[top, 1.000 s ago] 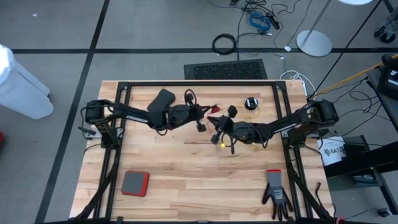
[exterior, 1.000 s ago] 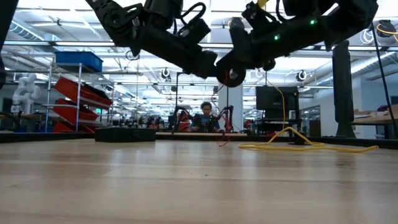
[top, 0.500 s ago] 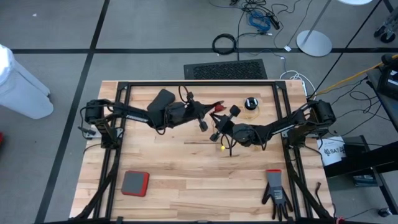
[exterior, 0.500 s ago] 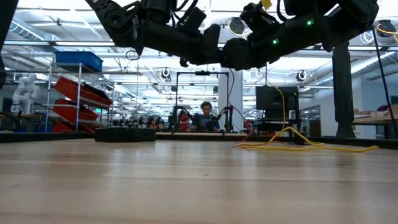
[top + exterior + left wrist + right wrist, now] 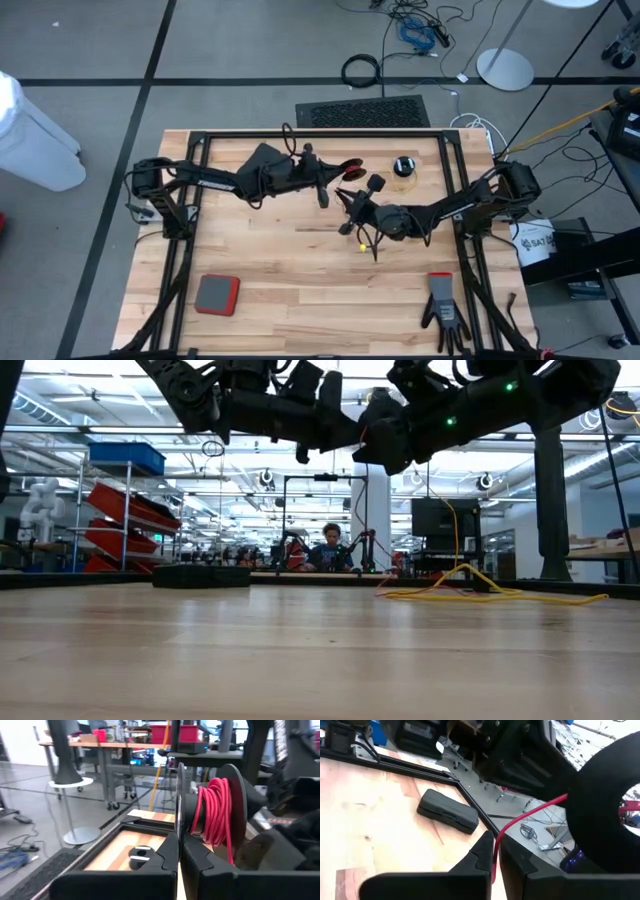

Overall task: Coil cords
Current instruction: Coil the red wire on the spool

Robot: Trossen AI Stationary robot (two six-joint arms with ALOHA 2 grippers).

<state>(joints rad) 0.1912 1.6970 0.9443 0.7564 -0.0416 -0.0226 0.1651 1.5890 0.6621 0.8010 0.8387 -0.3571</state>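
Observation:
A small black reel (image 5: 351,165) wound with the reddish-orange cord (image 5: 216,815) hangs above the middle of the table's far half. My left gripper (image 5: 335,178) is shut on it, coming from the table's left. Just nearside and to the right, my right gripper (image 5: 346,202) is shut on a free run of the same cord (image 5: 535,812). This run leads up to the reel (image 5: 605,815). A second black reel with yellow cord (image 5: 403,166) lies flat on the table beyond the right gripper. My left gripper pinches the reel's far flange at its rim (image 5: 179,820) between its two fingers. The fingers lie level, coming from the table's left. The reel is lifted clear of the table with its flanges on edge and the wound cord beside the fingers. My right gripper pinches one strand of the reddish-orange cord (image 5: 494,851) between its two fingers, some way out from the reel. The fingers lie about level. The strand runs nearly straight from the fingers up to the reel, clear of the table.
A black case (image 5: 265,158) lies at the far left of the table, under the left arm. A red-and-grey pad (image 5: 217,294) sits near left and a black glove (image 5: 443,312) near right. Black frame rails (image 5: 320,134) border the table.
My left gripper has risen a little and gone toward the table's far edge, rolling about its own line. The reel has turned with it, so its round face no longer shows in the low view. My right gripper has rolled too, staying beside the reel.

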